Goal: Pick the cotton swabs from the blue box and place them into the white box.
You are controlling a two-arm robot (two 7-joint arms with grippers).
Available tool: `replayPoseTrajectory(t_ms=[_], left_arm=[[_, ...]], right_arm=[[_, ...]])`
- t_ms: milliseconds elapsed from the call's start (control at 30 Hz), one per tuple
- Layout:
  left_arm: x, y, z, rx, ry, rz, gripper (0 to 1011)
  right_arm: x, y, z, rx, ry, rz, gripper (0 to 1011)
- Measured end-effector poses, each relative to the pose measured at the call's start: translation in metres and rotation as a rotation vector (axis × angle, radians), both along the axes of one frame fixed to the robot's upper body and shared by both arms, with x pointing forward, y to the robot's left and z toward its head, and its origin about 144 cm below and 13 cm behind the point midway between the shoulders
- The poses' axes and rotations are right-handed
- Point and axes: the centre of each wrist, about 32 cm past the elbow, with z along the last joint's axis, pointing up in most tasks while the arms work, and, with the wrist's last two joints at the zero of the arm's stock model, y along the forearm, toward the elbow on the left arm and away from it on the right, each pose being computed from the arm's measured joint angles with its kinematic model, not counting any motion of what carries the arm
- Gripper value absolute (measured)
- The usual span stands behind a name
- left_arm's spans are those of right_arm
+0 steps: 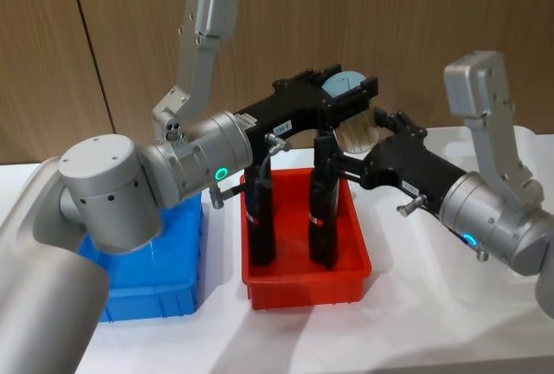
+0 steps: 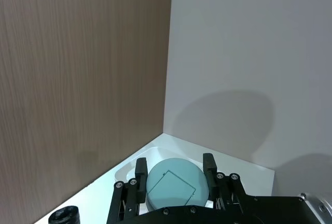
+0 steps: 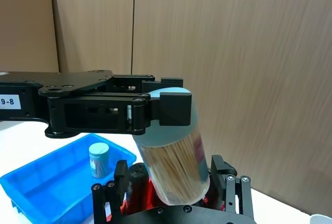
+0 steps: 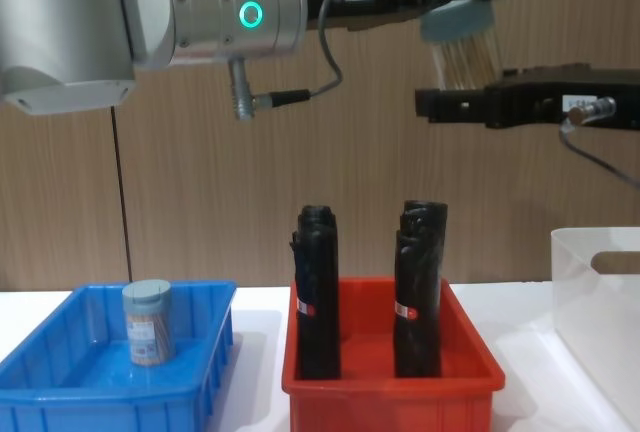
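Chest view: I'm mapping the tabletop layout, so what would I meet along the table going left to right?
Blue box holding one cotton swab jar → red bin with two upright black rolls, side by side → white box at the right edge.

We see a glossy bright blue plastic bin (image 4: 60,397), a smooth red plastic bin (image 4: 390,404), a translucent white plastic box (image 4: 590,327), a clear plastic swab jar (image 4: 147,337) with matt pale-blue lid (image 4: 147,294), and matt wood-grain wall panels (image 4: 200,202).
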Motion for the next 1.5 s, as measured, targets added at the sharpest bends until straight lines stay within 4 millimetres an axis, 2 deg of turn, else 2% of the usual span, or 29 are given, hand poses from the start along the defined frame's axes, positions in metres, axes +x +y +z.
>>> replayPoseTrajectory(t_ms=[167, 267, 467, 633, 700, 1033, 1100, 1200, 1233, 1367, 1467, 1500], left_arm=[[0.0000, 0.0000, 0.0000, 0.000, 0.000, 0.000, 659], [0.0000, 0.0000, 0.0000, 0.000, 0.000, 0.000, 659], [0.0000, 0.0000, 0.0000, 0.000, 0.000, 0.000, 658], [0.0000, 0.0000, 0.0000, 0.000, 0.000, 0.000, 658], [0.0000, 0.0000, 0.0000, 0.000, 0.000, 0.000, 658], [0.0000, 0.0001, 0.0001, -0.001, -0.001, 0.000, 661], [0.0000, -0.0001, 0.0000, 0.000, 0.000, 0.000, 732], [0.0000, -0.0001, 0.0000, 0.000, 0.000, 0.000, 785], [0.0000, -0.0001, 0.0000, 0.000, 0.000, 0.000, 836], [0.0000, -0.0001, 0.0000, 0.000, 0.000, 0.000, 908], [0.0000, -0.0001, 0.0000, 0.000, 0.000, 0.000, 1003], [0.0000, 0.0000, 0.0000, 0.000, 0.000, 0.000, 1003]], right_arm=[[0.0021, 0.0018, -0.0001, -0.006, 0.005, 0.009, 1002], [0.0039, 0.0033, -0.0002, -0.012, 0.009, 0.015, 963], [0.0056, 0.0048, -0.0004, -0.015, 0.012, 0.022, 823], [0.0067, 0.0057, -0.0001, -0.016, 0.012, 0.025, 654], [0.0069, 0.0058, 0.0000, -0.016, 0.012, 0.025, 626], [0.0076, 0.0066, 0.0008, -0.015, 0.008, 0.027, 623], [0.0076, 0.0070, 0.0009, -0.013, 0.006, 0.029, 623], [0.0075, 0.0071, 0.0012, -0.013, 0.003, 0.029, 623], [0.0075, 0.0071, 0.0013, -0.012, 0.002, 0.030, 623], [0.0073, 0.0071, 0.0017, -0.012, 0.000, 0.030, 623], [0.0070, 0.0070, 0.0022, -0.011, -0.003, 0.030, 623], [0.0070, 0.0070, 0.0022, -0.011, -0.003, 0.030, 623]])
